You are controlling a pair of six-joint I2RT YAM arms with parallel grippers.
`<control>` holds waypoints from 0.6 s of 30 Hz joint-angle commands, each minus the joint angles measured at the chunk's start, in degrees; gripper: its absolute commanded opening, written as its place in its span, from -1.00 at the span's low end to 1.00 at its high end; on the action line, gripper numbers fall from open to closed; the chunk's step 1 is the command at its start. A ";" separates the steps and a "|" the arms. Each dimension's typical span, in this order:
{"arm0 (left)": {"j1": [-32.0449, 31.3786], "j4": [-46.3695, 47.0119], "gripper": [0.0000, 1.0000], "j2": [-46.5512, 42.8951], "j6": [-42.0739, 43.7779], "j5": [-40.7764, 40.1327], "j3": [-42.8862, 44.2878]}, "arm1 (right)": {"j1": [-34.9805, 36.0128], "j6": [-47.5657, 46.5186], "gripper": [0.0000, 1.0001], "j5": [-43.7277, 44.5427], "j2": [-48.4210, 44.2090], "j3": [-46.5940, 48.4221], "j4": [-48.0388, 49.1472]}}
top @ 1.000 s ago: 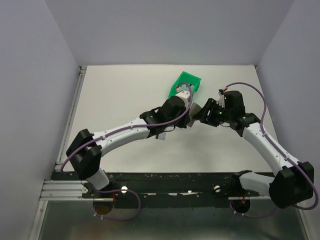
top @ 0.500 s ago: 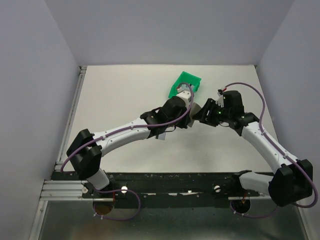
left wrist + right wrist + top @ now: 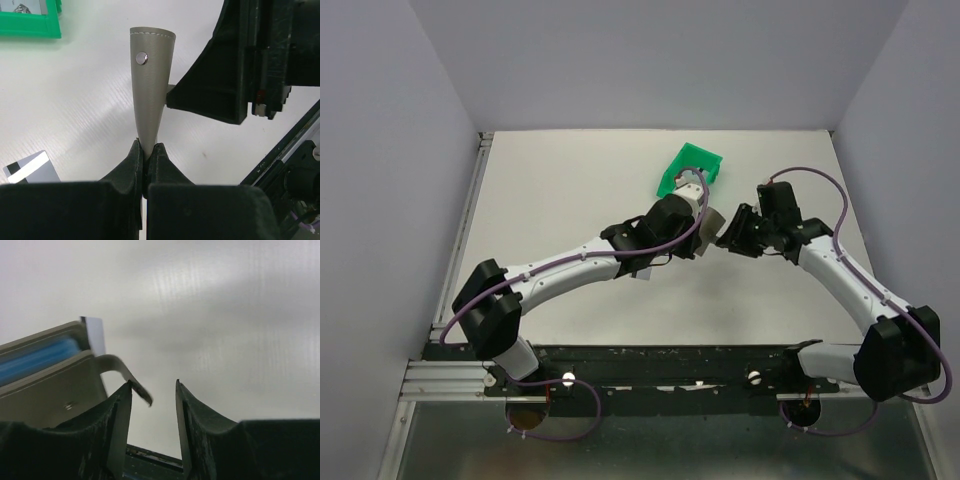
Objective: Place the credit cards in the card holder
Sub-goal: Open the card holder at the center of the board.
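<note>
Left jaws pinch the card holder [image 3: 150, 90]; right jaws gape beside it.

A white bench [image 3: 570, 190] fills the middle of the top view, boxed in by three plain, pale lavender-grey walls: the left wall [image 3: 390, 150], the back wall [image 3: 650, 60] and the right wall [image 3: 910, 100]. A thin aluminium rail [image 3: 470, 215] runs along the bench's left edge to a ribbed aluminium extrusion [image 3: 440, 378] at the near left corner. A black beam [image 3: 660, 355] spans the near edge, with a dull sheet of grey metal [image 3: 670, 450] below it. The light is even and diffuse, with only soft shadows. Up close, the bench top shows fine parallel ribbing.
</note>
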 commanded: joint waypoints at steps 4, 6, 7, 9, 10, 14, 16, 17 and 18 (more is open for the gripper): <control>-0.55 1.84 -1.00 -2.50 0.79 -2.65 0.52 | -0.53 -0.08 -0.08 10.45 -0.33 -1.79 -5.74; -0.37 1.67 -1.00 -2.32 0.79 -2.91 0.52 | -0.44 0.63 -0.08 9.14 -3.83 -3.89 -2.15; -0.46 1.49 -1.00 -2.32 0.70 -3.09 0.52 | -0.44 0.80 -0.07 8.09 -6.72 -5.21 0.31; -0.37 1.49 -1.00 -2.32 0.52 -3.27 0.26 | -0.62 0.81 -0.07 6.59 -11.12 -7.23 4.71; -0.37 1.32 -1.00 -2.32 0.35 -3.18 0.08 | -0.53 0.72 -0.06 6.15 -12.89 -7.94 6.47; 0.07 1.75 -1.00 -2.85 0.00 -2.30 -0.36 | -0.53 -1.21 0.01 3.25 -16.24 -9.26 10.34; 0.50 2.45 -1.00 -3.37 -0.53 -0.90 -0.80 | -0.53 -2.18 0.07 1.67 -16.42 -9.27 10.88; 0.86 2.81 -1.00 -3.64 -0.97 0.06 -1.06 | -0.53 -2.62 0.11 1.40 -16.33 -9.27 11.05; 1.29 3.51 -1.00 -4.07 -1.41 1.12 -1.41 | -0.53 -2.71 0.14 0.88 -16.16 -9.35 11.23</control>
